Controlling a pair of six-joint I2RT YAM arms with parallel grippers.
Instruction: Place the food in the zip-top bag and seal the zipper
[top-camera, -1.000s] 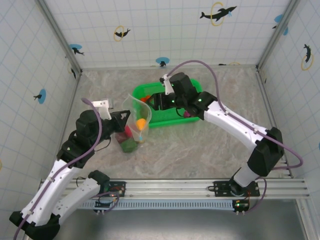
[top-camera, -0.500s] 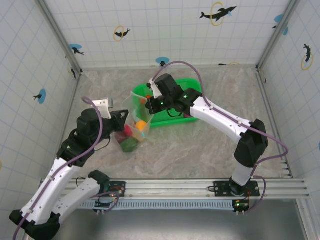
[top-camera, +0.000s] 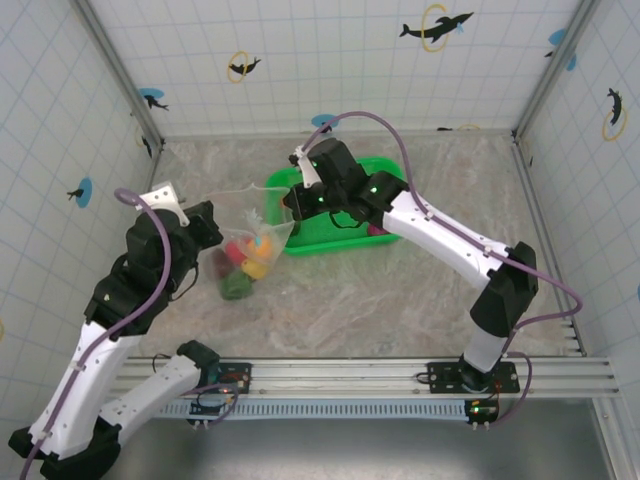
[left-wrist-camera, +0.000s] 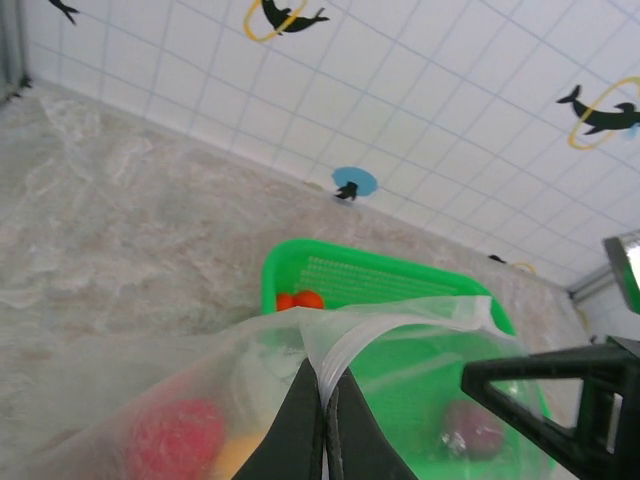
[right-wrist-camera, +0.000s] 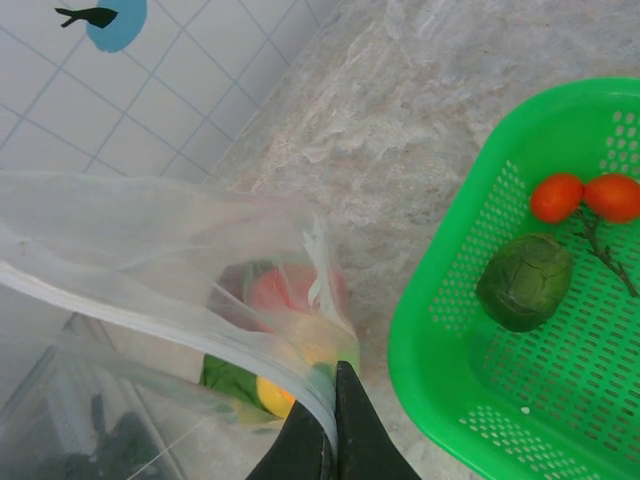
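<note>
**Change noted.** A second before, your right fingers (right-wrist-camera: 312, 445) stood open over the green basket (top-camera: 390, 168) and the zip-top bag (right-wrist-camera: 150, 225) gaped in a round mouth. By this moment they had crossed to the bag's basket-side rim and clamped fully onto the film. Your left arm had drawn back to the left. The mouth had been stretched wider between the two arms but still stood open.

**Fingers.**
- Left fingers (left-wrist-camera: 303, 430): closed tight on the bag's left rim.
- Right fingers: closed tight on the opposite rim, at the zipper (right-wrist-camera: 170, 340).

**Container 1, zip-top bag.** It hung stretched between your two arms, just left of the basket, its belly sagging toward the surface (top-camera: 400, 290). It held the loaded food (top-camera: 245, 262): red, orange, yellow and dark green pieces were seen through the film. The exact count could not be told.

**Container 2, green basket.** It stood on the surface behind the right arm and held:
- a pair of small orange-red tomatoes (right-wrist-camera: 585, 197) on a stem
- a dark green piece (right-wrist-camera: 525, 282)
- a maroon piece (left-wrist-camera: 470, 428)

**Meaning for the task.** Loading looked unfinished, since pieces remained in the basket. The zipper had not been pressed shut. The two-sided grip suited either squaring the mouth or starting the seal.
</note>
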